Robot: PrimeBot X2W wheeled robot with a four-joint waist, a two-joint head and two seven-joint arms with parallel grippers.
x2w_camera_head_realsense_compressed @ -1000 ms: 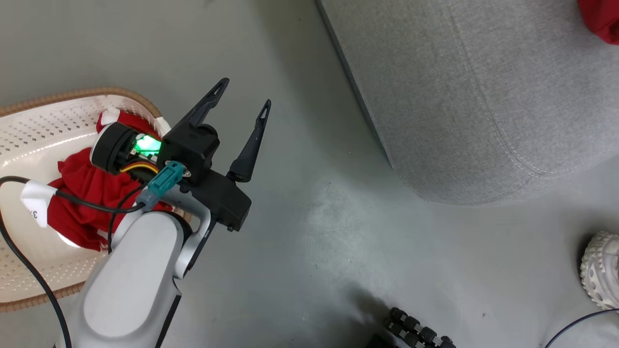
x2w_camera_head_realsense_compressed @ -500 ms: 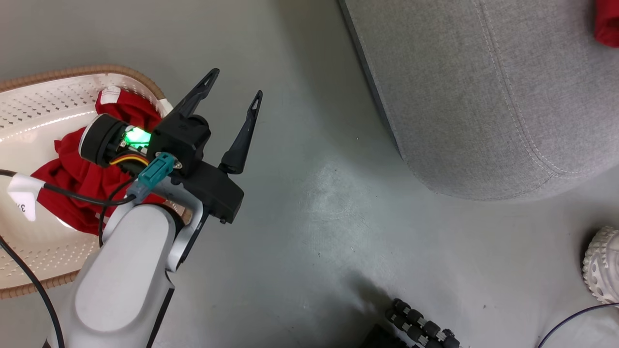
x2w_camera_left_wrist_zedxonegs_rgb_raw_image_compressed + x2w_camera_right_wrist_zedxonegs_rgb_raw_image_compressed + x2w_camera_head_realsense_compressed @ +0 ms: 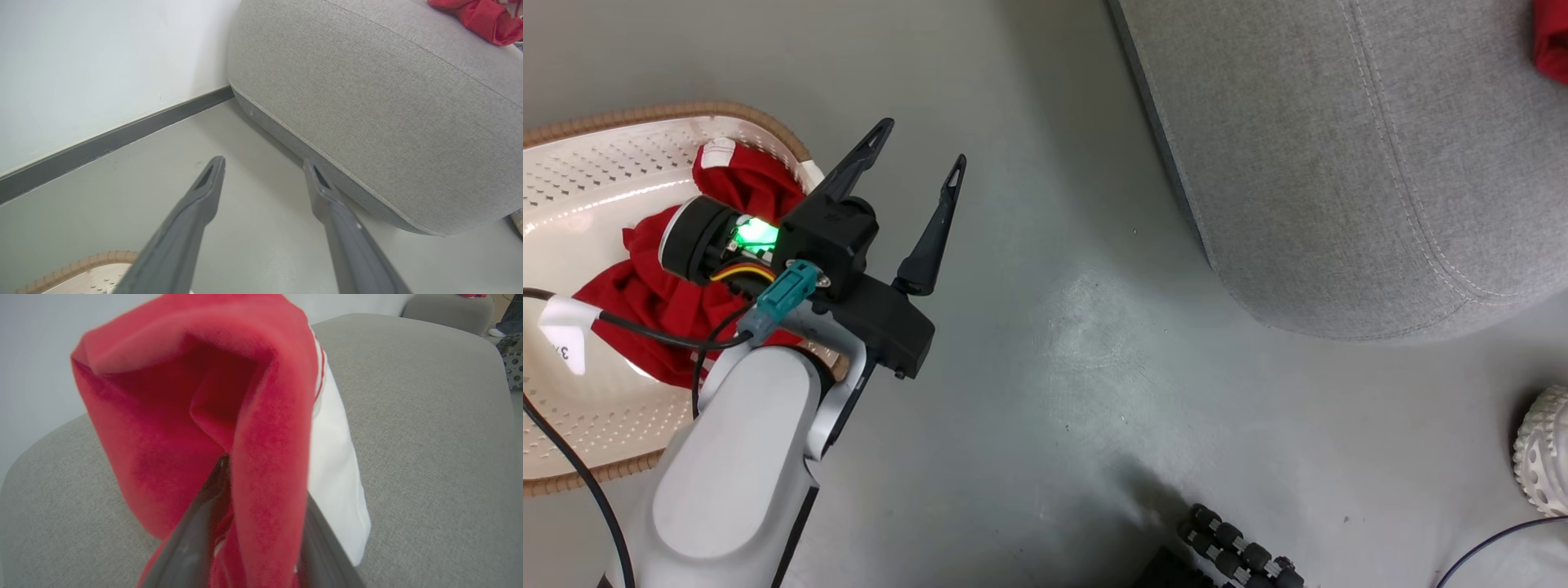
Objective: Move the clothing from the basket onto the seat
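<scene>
I read the floor (image 3: 1054, 392) as smooth grey, with a paler scuffed patch (image 3: 1094, 343) just right of the head view's centre. At 4 o'clock, on that view's edge, sits a white knobbly object (image 3: 1543, 449); I cannot identify it. At 5 o'clock a thin dark cable (image 3: 1503, 536) curves across the floor. In the left wrist view a white wall (image 3: 102, 53) occupies 10 o'clock, and a dark grey skirting board (image 3: 114, 141) runs along its foot. In the right wrist view, at 2 o'clock, I see a foot in a pale shoe (image 3: 496, 332), with a dark perforated object (image 3: 512, 355) just below it.
</scene>
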